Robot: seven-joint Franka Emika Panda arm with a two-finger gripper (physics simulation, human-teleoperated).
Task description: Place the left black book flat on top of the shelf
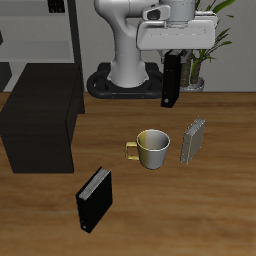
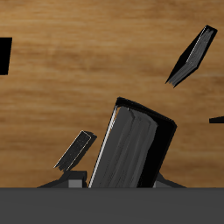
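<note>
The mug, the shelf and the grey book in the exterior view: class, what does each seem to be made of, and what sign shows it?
The mug: glazed ceramic or enamelled metal, judging by its pale sheen and yellowish handle; the render leaves it open.
The shelf: matt black painted wood or board, flat and without reflections.
The grey book: probably card cover over paper, with faint striping like page edges.

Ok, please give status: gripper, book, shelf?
Gripper shut on left black book, lifted off table. Shelf top free. Mug and grey book below, not blocking.
</note>
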